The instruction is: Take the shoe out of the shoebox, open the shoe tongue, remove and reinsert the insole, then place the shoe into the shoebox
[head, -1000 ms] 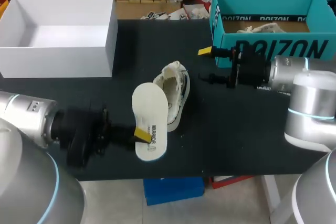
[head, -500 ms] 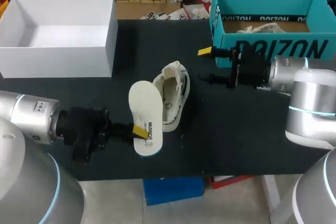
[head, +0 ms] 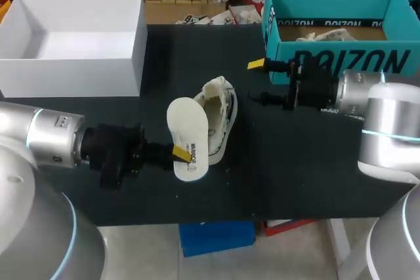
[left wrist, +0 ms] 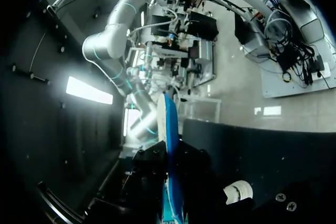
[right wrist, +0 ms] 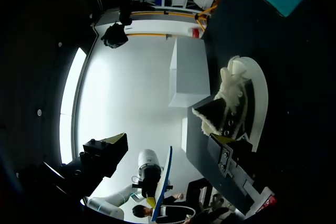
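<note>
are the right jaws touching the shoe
Apart. The head view shows bare table between the right gripper, its jaws open, and the shoe.

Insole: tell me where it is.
Head view, mid-table: the insole is pinched in the left gripper, just left of the white shoe.

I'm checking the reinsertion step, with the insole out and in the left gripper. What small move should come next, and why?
Probably angle the insole toe-first toward the opening of the shoe. The left gripper is shut on the insole, held next to the shoe and not inside it. The right gripper is open, off to the side.
</note>
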